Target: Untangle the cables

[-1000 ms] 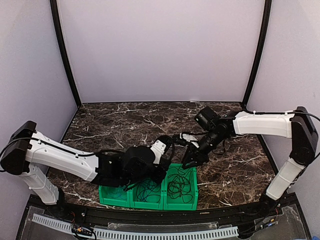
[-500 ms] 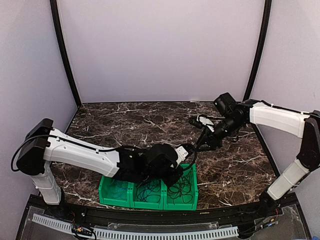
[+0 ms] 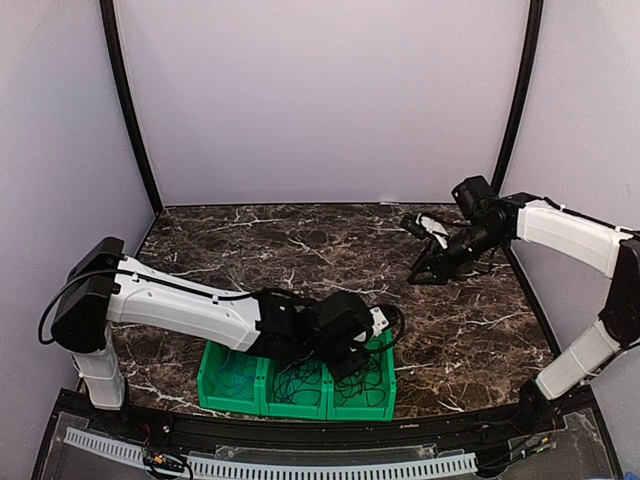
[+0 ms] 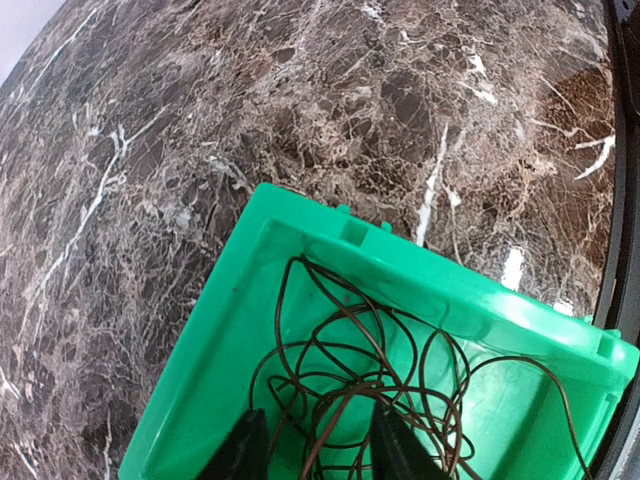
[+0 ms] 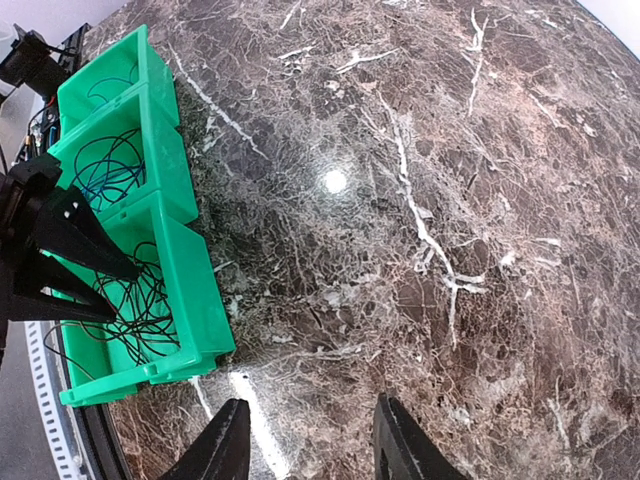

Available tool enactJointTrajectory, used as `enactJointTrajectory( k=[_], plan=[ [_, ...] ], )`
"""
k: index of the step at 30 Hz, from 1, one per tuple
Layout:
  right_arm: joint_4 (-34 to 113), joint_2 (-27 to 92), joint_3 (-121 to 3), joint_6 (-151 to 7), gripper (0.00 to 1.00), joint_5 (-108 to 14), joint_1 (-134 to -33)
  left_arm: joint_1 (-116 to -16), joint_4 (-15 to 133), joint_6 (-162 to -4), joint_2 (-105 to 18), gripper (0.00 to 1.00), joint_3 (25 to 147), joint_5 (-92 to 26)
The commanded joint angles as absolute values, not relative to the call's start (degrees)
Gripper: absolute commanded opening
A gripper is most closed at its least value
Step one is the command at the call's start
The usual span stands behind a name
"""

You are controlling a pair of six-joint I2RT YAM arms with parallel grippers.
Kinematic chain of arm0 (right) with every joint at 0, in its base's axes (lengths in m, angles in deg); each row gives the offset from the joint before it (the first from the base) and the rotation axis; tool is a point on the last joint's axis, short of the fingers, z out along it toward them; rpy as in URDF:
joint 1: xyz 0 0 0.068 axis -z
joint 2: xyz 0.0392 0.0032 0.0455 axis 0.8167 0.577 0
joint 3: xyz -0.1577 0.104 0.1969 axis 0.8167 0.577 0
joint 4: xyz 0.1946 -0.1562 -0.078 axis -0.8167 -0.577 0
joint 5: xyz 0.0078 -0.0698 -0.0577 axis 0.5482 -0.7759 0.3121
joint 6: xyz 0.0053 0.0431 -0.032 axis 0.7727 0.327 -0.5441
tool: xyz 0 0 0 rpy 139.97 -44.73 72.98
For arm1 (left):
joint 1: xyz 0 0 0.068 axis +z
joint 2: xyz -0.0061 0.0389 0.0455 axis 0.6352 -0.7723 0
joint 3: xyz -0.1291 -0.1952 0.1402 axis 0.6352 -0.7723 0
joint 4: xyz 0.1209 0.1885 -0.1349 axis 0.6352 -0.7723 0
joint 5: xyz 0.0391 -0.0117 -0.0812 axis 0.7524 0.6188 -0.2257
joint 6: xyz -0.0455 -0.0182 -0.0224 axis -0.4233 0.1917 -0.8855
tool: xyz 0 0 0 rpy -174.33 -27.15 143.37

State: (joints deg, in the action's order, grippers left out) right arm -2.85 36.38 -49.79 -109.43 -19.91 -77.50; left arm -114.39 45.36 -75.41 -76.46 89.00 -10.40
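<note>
Low in the left wrist view, our left end effector [image 4: 318, 430] stands with fingers apart over the cable [image 4: 345, 365], a brown snarl of loops lying in the green bin [image 4: 440, 275]. We judge that closing here could catch several loops at once and tighten the knot, or lift the light bin off the worktop [image 4: 250, 90]. Farther off, our right end effector [image 5: 310, 425] is spread and empty, well apart from the bin, so it cannot steady it.
</note>
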Motion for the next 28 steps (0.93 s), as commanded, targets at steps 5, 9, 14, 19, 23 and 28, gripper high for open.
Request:
enactJointTrajectory(
  k=[5, 9, 14, 19, 23, 28],
  plan=[
    [-1.71, 35.97, -54.67, -108.19, 0.44, -18.93, -73.27, -114.93, 42.29, -74.4, -69.45, 0.5, 92.03, -6.21],
    [-0.2, 34.43, -58.69, -106.5, 0.45, -20.66, -70.58, -114.93, 39.95, -73.69, -66.47, 0.55, 92.27, -2.97],
    [9.29, 28.6, -59.3, -102.09, 0.7, -32.07, -68.95, -113.06, 41.86, -70.68, -59.09, 0.68, 87.94, 3.22],
    [18.13, 26.55, -57.46, -94.69, 0.99, -36.13, -68.9, -102.72, 42.14, -77.13, -51.13, 0.83, 86.14, 7.59],
    [22.18, 26.15, -56.73, -87.02, 0.99, -45.13, -68.96, -93.08, 41.21, -83.11, -48.84, 0.98, 88.08, 10.71],
    [23.95, 24.6, -54.38, -87.55, 0.99, -45.61, -68.99, -84.72, 42.46, -93.64, -48.19, 0.99, 88.13, 7.31]
  ],
)
